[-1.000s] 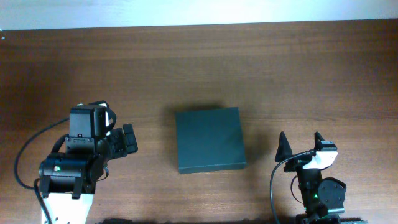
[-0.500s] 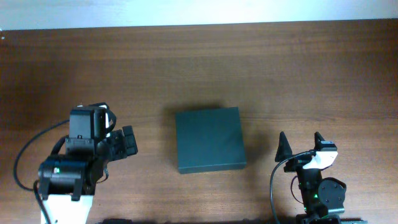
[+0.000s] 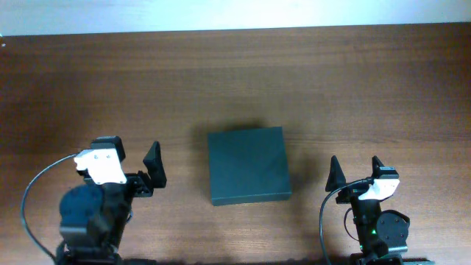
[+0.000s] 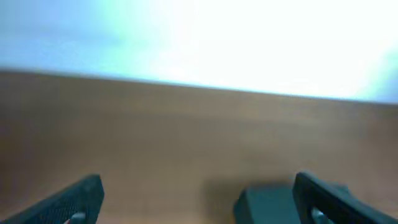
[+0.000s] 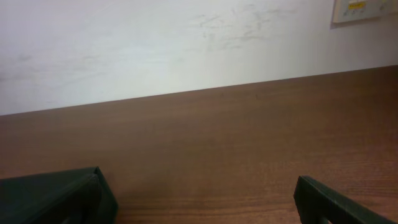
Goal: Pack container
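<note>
The container (image 3: 248, 165) is a dark green-black rectangular box. It lies flat in the middle of the table with its lid shut. A blurred corner of it shows in the left wrist view (image 4: 264, 202), just inside the right finger. My left gripper (image 3: 126, 156) is open and empty, left of the container and apart from it; its fingers are wide apart in the left wrist view (image 4: 199, 205). My right gripper (image 3: 355, 173) is open and empty, right of the container near the front edge. In the right wrist view (image 5: 199, 202) it faces bare table.
The brown wooden table (image 3: 294, 81) stretches to a white wall (image 5: 186, 43) at the far side. A pale wall plate (image 5: 364, 9) sits at the top right of the right wrist view. No other loose objects show.
My left arm has pulled back and swung round. Its gripper pointed steeply down at the table before; it now points at the far side with its fingers spread. The right arm and container have not moved.
</note>
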`<control>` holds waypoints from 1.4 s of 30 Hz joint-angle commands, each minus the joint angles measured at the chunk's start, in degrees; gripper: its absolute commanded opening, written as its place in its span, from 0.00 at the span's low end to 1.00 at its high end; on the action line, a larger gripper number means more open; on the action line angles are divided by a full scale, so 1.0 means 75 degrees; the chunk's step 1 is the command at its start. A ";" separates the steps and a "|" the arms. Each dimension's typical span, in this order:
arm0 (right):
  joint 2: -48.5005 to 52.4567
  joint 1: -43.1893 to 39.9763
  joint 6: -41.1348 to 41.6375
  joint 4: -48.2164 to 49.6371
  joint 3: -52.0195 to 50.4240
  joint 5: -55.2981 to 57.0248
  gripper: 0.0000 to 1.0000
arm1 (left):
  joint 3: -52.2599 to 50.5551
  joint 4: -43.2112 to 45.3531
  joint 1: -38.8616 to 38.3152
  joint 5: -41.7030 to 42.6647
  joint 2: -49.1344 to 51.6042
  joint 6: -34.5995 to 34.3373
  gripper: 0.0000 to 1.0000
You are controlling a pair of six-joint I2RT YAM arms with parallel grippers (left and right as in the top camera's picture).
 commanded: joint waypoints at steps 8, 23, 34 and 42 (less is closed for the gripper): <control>-0.0079 0.0041 -0.0050 -0.0061 -0.0035 0.0119 0.99 | -0.2786 0.3386 0.0017 0.0554 -0.1679 0.0487 0.99; -0.0079 0.0041 -0.0047 -0.0061 -0.0035 0.0119 0.99 | -0.5068 0.5989 0.0160 0.0548 -0.3115 0.0720 0.99; -0.0079 0.0041 -0.0047 -0.0061 -0.0035 0.0119 0.99 | -0.5348 0.6012 0.0335 0.0522 -0.3993 0.0825 0.99; -0.0079 0.0041 -0.0047 -0.0061 -0.0035 0.0119 0.99 | -0.5703 0.6152 0.0335 0.0522 -0.3993 0.0825 0.99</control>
